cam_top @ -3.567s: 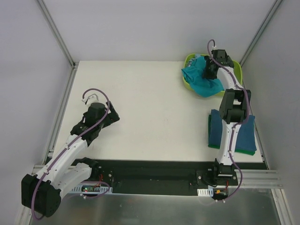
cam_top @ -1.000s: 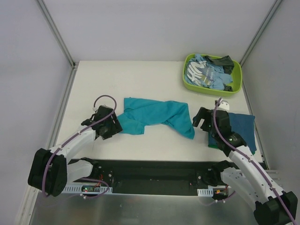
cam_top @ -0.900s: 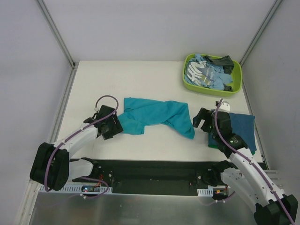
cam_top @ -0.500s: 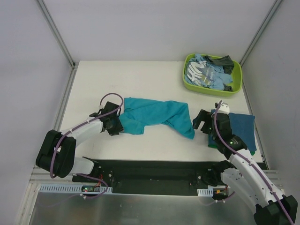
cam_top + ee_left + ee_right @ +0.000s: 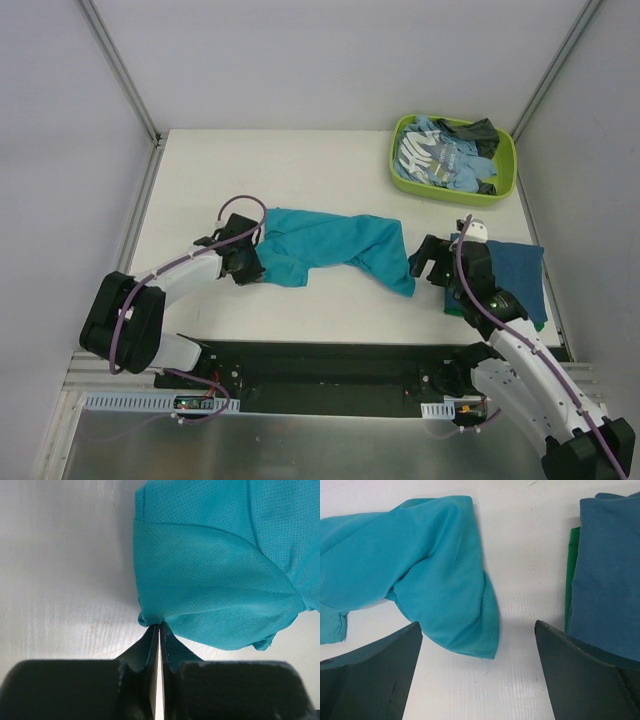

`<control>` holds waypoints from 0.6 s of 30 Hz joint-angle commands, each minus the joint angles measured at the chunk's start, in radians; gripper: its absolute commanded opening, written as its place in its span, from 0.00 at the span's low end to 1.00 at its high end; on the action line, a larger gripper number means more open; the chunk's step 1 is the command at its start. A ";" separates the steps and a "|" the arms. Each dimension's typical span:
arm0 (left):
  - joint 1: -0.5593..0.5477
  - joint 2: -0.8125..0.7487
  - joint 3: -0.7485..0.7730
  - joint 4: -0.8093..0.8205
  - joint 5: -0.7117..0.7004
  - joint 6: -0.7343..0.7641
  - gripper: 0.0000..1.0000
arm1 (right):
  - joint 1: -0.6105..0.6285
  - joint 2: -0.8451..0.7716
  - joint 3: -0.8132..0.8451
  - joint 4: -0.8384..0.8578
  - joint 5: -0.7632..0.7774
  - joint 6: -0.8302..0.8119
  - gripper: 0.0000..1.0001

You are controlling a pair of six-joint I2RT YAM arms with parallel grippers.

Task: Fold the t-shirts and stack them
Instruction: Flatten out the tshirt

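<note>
My left gripper has just slid in and now pinches the left end of the teal t-shirt lying mid-desk toward the near edge, right gripper gaping beside its right end, so flattening looks next.

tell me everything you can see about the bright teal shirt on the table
The teal shirt is plain fine-mesh cloth, lying crumpled, unfolded and stretched sideways on the white table. The left gripper pinches one end of it; the other end lies loose in front of the open right gripper, untouched.
</note>
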 commanded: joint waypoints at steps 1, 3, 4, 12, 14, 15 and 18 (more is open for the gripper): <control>-0.008 -0.010 0.037 0.006 -0.032 0.028 0.00 | -0.003 -0.026 0.014 -0.002 -0.031 -0.019 0.96; -0.008 -0.042 0.025 0.022 -0.031 0.037 0.00 | -0.001 -0.030 0.020 -0.012 -0.054 -0.029 0.96; -0.009 -0.068 0.014 0.032 -0.029 0.041 0.00 | -0.001 -0.030 0.021 -0.015 -0.072 -0.039 0.96; -0.009 -0.330 -0.107 0.121 -0.023 0.066 0.00 | 0.090 0.108 0.102 -0.157 -0.129 -0.079 0.97; -0.009 -0.384 -0.122 0.129 -0.026 0.074 0.00 | 0.124 0.151 0.113 -0.183 -0.097 -0.072 0.99; -0.009 -0.407 -0.128 0.134 -0.026 0.075 0.00 | 0.131 0.171 0.113 -0.177 -0.099 -0.070 0.99; -0.009 -0.451 -0.138 0.134 -0.026 0.077 0.00 | 0.148 0.225 0.099 -0.142 -0.106 -0.059 0.94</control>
